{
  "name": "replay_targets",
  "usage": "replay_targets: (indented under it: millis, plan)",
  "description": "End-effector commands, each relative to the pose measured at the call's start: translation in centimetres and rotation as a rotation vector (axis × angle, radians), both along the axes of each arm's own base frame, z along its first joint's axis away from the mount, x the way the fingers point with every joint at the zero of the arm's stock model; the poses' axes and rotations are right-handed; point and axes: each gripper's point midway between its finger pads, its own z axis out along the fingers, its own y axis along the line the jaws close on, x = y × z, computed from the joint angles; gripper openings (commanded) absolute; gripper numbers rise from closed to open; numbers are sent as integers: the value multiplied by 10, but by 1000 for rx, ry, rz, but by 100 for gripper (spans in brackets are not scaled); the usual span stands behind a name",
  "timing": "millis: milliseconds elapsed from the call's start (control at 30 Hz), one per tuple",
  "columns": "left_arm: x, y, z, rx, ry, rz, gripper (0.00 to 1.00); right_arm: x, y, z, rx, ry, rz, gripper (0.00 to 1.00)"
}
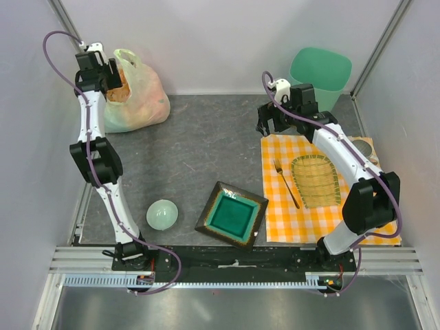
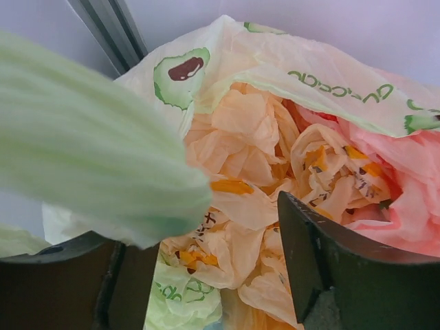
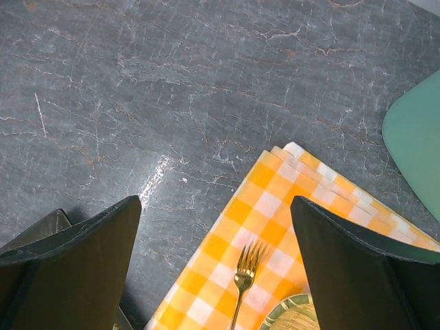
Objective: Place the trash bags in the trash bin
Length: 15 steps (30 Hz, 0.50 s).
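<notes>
1. Looking from the top cam, we see the left gripper out at the table's 10 o'clock corner, nosed into the mouth of a yellow-green avocado-print bag.
2. We find the trash bags inside that outer bag: crumpled peach-cream plastic w/ orange prints. Pink plastic sits beside them at 3 o'clock in the left wrist view.
3. Its fingers stand spread, w/ peach plastic showing in the gap btwn them. A blurred pale-green fold of the outer bag drapes over the 9 o'clock finger. We see no pinch on anything.
4. The trash bin is mint green and upright at 1 o'clock on the table, well apart from the bags.
5. The right gripper has its fingers spread wide and holds nothing. It hangs over bare tabletop and the corner of a yellow checked cloth, near the bin.
6. On the cloth we see a gold fork, w/ a woven tray just beside it at 3 o'clock.
7. A square teal dish lies at 6 o'clock and a pale green bowl at 7 o'clock, near each other but apart.
</notes>
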Motion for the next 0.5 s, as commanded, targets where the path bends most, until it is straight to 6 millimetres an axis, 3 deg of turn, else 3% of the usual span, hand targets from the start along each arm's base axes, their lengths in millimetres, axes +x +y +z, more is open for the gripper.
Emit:
replay_targets:
  millis: [0, 233, 467]
  plan:
    - [11, 11, 18, 75, -57, 15, 77, 13, -1, 14, -13, -48, -10, 98]
    - [18, 15, -6, 89, -32, 5, 81, 18, 0, 9, -14, -34, -22, 98]
    - [28, 6, -28, 26, -24, -24, 65, 21, -4, 10, -41, -37, -25, 98]
